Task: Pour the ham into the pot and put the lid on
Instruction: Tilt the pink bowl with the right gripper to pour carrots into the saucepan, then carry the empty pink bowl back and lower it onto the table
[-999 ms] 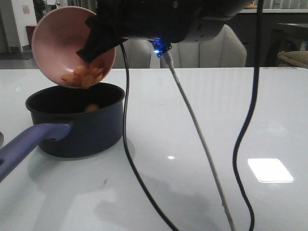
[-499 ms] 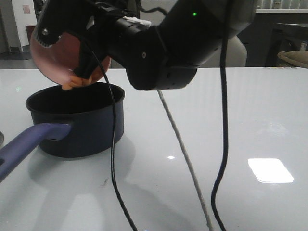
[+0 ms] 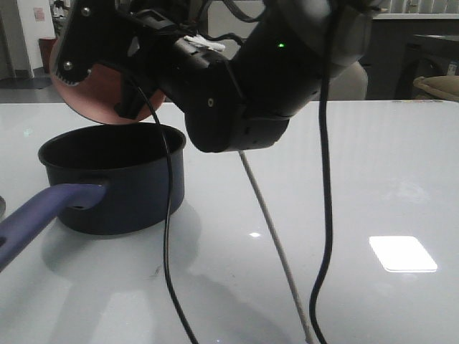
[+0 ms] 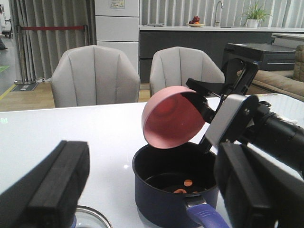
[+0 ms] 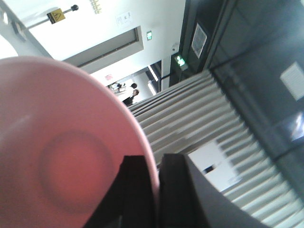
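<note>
**Op A:** My right gripper [image 5: 156, 190] is clamped on the rim of the pink bowl [image 4: 172, 118], tipped over the pot [image 3: 115, 175]. The left gripper [image 4: 142, 190] stands wide, holding nothing.

**Op B:** Where's the ham?

**Op A:** I count 2 orange pieces of ham [image 4: 185, 186] on the pot floor. Only the left wrist view shows that; from the front I can't see in.

**Op B:** And the lid?

**Op A:** The glass lid [image 4: 90, 219] sits at 8 o'clock of the pot, barely in frame. I judge it heavy, slick and breakable, so I'd take its knob.
</note>
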Motion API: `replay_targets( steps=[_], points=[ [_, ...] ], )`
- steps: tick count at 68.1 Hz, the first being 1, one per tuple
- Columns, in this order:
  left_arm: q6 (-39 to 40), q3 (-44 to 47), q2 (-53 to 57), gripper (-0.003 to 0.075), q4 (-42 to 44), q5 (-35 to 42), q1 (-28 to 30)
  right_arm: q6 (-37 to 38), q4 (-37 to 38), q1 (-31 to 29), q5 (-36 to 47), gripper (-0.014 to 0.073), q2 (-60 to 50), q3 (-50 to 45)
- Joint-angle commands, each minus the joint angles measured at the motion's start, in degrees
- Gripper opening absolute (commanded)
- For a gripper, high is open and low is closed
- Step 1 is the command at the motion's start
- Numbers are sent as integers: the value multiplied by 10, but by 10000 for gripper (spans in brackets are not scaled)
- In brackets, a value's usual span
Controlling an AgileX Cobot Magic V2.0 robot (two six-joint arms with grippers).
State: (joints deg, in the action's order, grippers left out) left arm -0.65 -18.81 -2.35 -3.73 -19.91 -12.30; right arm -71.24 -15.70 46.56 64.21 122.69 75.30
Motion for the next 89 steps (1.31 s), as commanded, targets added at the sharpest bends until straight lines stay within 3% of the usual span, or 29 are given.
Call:
replay_targets(
  steps=[1, 8, 15, 20, 30, 49, 66, 76, 89],
  points=[
    [3, -14, -6, 572, -5, 46, -4, 141, -36, 0, 62, 141, -57, 16],
    [3, -14, -6, 572, -5, 46, -4, 277, -72, 0, 35, 141, -92, 16],
    [3, -14, -6, 572, -5, 46, -4, 329, -77, 0, -61, 141, -133, 16],
    [3, -14, -6, 572, -5, 46, -4, 346, -97, 0, -176, 141, -176, 16],
    [3, -14, -6, 572, -5, 46, -4, 332, -180, -6, -342, 141, -244, 16],
    [3, -14, -6, 572, -5, 46, -4, 183, -328, -76, -637, 141, -335, 16],
    [3, -14, -6, 572, -5, 46, -4, 184, -313, -171, -774, 141, -378, -20],
    [3, -14, -6, 572, -5, 46, -4, 232, -277, -223, -802, 141, -413, -69],
    [3, -14, -6, 572, -5, 46, -4, 329, -214, -319, -929, 142, -416, -90]
  ],
)
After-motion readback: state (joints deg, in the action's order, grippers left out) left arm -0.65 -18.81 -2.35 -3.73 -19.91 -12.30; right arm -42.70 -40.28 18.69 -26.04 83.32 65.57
